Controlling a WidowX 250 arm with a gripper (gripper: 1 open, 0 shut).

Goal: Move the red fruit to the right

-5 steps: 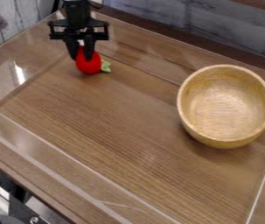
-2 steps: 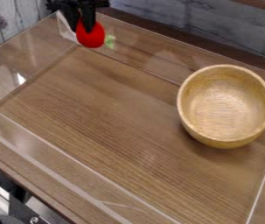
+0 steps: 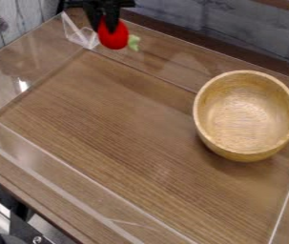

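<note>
One arm cropped at top, fingers [image 3: 107, 23] clamped on red fruit [image 3: 113, 37], leafy top half hidden.

My end effector [image 3: 110, 21] gripped the red fruit [image 3: 113, 37] above the bench's [image 3: 121, 133] far left corner; the wooden bowl [image 3: 246, 114] sat near its right edge.

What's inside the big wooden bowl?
Nothing shows inside the wooden bowl; its bottom is bare. The red fruit is up in the pincer.
</note>
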